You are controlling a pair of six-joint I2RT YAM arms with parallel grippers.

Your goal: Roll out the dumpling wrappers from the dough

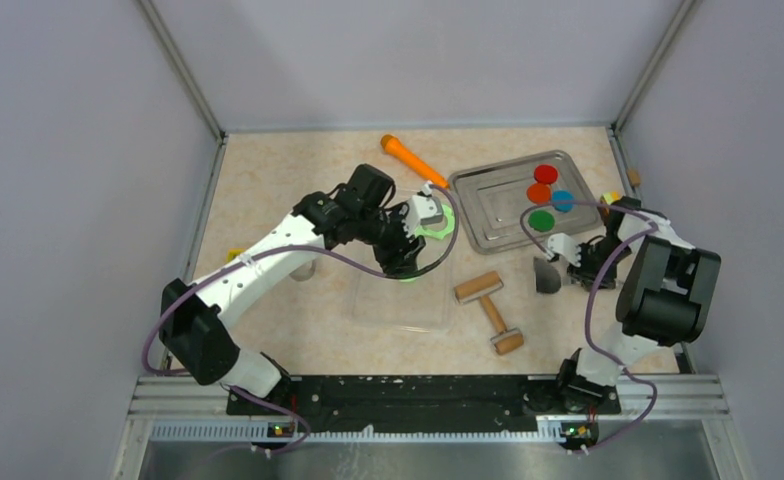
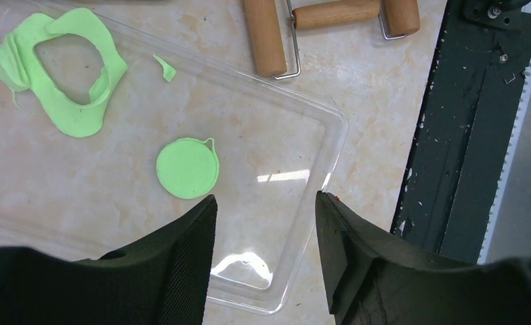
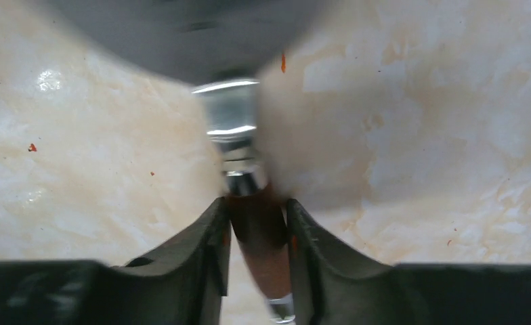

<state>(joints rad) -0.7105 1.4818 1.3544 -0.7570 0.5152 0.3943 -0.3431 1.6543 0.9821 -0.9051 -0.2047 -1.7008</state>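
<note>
It was a robotics lab cell; plain grey panels (image 1: 68, 150) on aluminium posts (image 1: 181, 70) walled a marble-patterned table (image 1: 288, 170); the left arm (image 1: 268, 250) and right arm (image 1: 658, 290) were bolted to a black rail (image 1: 418, 392).

Looks down on a clear tray (image 2: 317, 145) on marbled table (image 2: 371, 101). Finds holed dough (image 2: 66, 115) against the tray's upper edge, a small scrap (image 2: 165, 68) just beside it. Finds one round wrapper (image 2: 187, 168) mid-tray, apart from both. Shows left gripper (image 2: 266, 227) open and empty over the lower edge. Catches a wooden roller (image 2: 266, 37) beyond the upper edge, a black rail (image 2: 466, 135) rightward.
</note>
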